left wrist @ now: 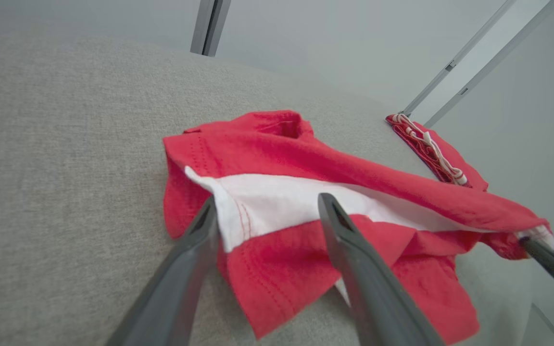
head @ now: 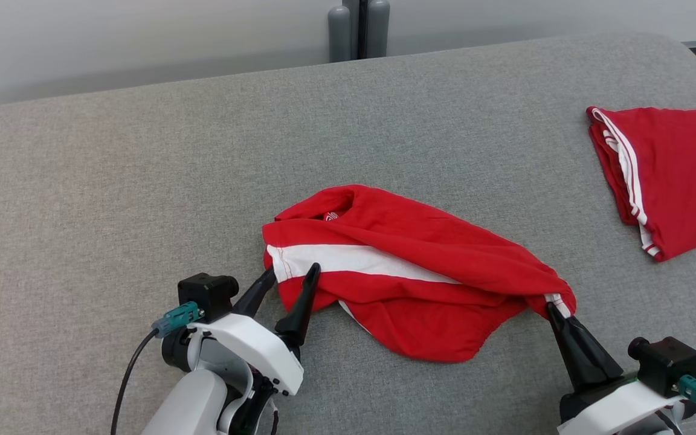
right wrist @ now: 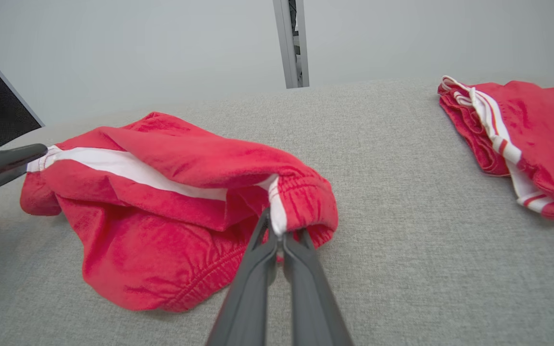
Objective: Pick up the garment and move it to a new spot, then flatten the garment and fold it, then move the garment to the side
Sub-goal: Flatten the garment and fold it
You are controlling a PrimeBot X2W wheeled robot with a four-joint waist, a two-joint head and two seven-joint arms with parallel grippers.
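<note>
On garment (head: 420, 241), tight-pinched right hand (head: 554, 309)

The left jaws are two long, matte dark grey fingers (head: 302, 302), broad at the root and tapering to narrow points. The right jaws have the same slim dark fingers (head: 577, 347). Close up, the left arm's fingers (left wrist: 368, 278) and the right arm's fingers (right wrist: 306, 288) look smooth and flat-sided. Each pair rises from a glossy white moulded wrist shell (head: 251, 347), with small dark screws (head: 281, 386) near its edge. A boxy black camera module (head: 206, 293) with a stubby round knob sits on each wrist. On the left wrist a teal plug (head: 176, 318) feeds a thin black cable (head: 125, 377). The left forearm (head: 188, 405) is pale and rounded.
</note>
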